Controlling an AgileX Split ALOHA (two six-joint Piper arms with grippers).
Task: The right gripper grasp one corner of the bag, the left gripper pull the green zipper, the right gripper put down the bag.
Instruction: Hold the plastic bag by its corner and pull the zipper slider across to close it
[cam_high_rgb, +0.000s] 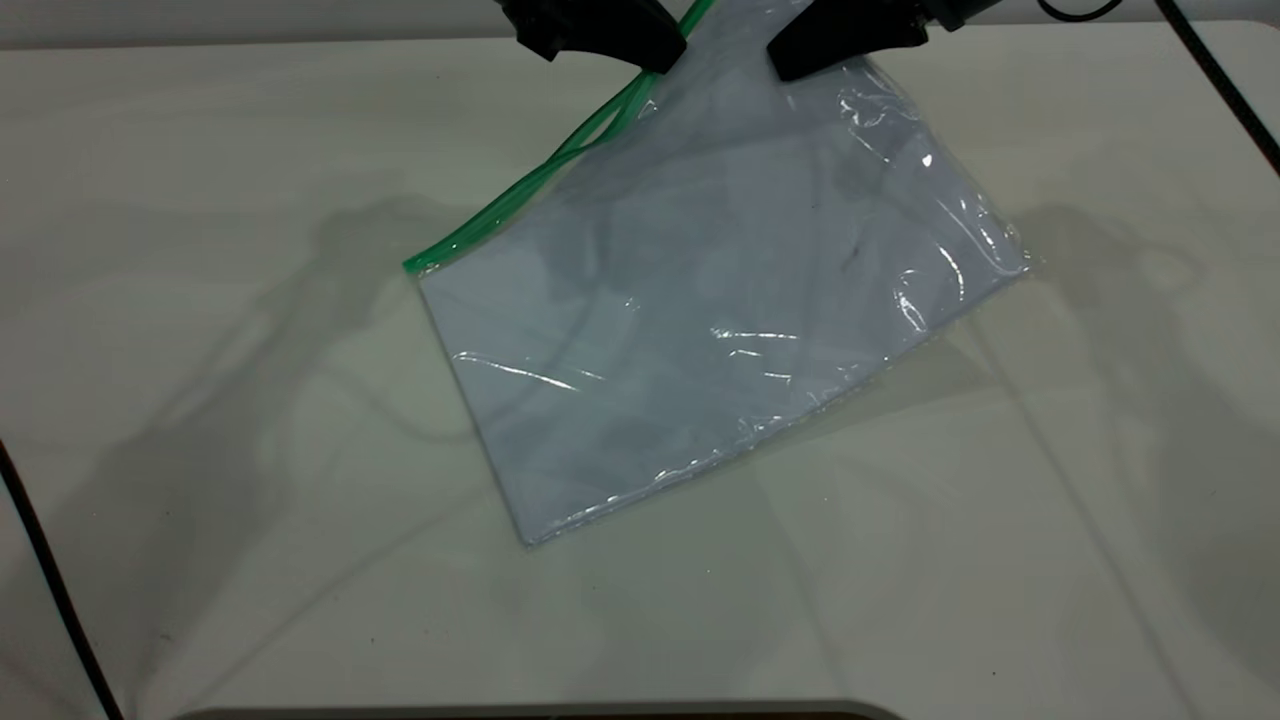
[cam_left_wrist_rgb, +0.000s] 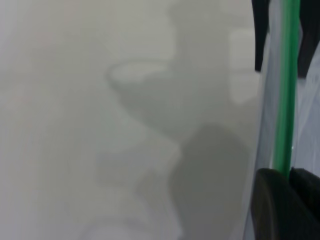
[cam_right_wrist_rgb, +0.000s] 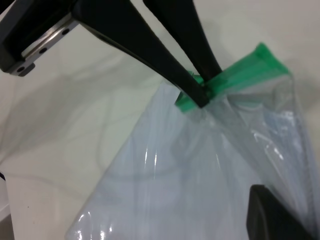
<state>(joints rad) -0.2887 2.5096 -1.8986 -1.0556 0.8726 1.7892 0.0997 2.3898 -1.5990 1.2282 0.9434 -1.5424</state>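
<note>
The clear bag (cam_high_rgb: 700, 300) with white sheets inside is tilted, its near end on the table and its far end lifted. The green zipper (cam_high_rgb: 520, 190) runs up the bag's left edge, and its two strips are parted partway up. My left gripper (cam_high_rgb: 662, 58) is shut on the zipper near the top; its blunt jaws (cam_left_wrist_rgb: 289, 174) clamp the green strip (cam_left_wrist_rgb: 286, 100). The right wrist view shows the left gripper (cam_right_wrist_rgb: 200, 97) pinching the zipper (cam_right_wrist_rgb: 245, 72). My right gripper (cam_high_rgb: 790, 62) is shut on the bag's raised end near the corner. One finger (cam_right_wrist_rgb: 272, 215) shows against the plastic (cam_right_wrist_rgb: 190, 175).
The white table (cam_high_rgb: 200, 400) lies under the bag, with arm shadows across it. A thin black cable crosses the left edge, and another cable (cam_high_rgb: 1225, 80) crosses the right back corner. A dark rim (cam_high_rgb: 540, 712) shows at the front edge.
</note>
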